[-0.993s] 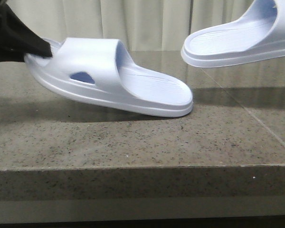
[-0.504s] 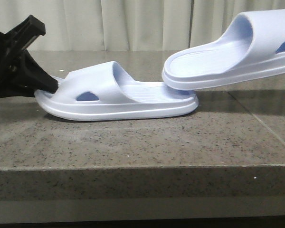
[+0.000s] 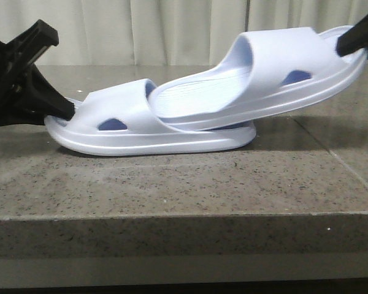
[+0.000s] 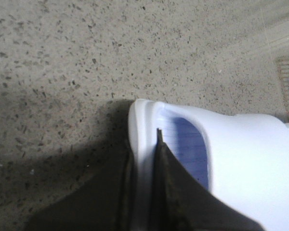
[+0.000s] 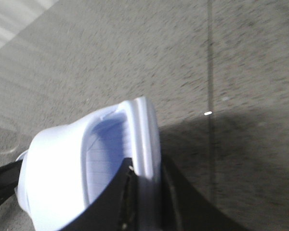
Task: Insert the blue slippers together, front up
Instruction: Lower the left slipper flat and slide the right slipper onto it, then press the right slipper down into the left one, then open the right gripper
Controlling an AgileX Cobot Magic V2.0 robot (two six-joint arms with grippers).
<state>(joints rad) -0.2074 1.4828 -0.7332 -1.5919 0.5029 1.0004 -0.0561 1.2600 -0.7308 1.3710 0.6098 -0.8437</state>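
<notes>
While each tool [image 3: 60, 110] [image 3: 346, 44] pinches a toe end, ridged foam slippers [image 3: 153, 131] [image 3: 264, 92] nest.

I work over a speckled grey stone tabletop [image 3: 172, 184] with a thick squared front edge and a thin seam running across its surface. Pale pleated curtains [image 3: 172, 30] close off the whole background. It reads as an indoor staged room; which kind, I cannot tell.

Soft, even light; front view sharp, wrist views blurred, with dark shadows on the stone table [image 3: 172, 184].
</notes>
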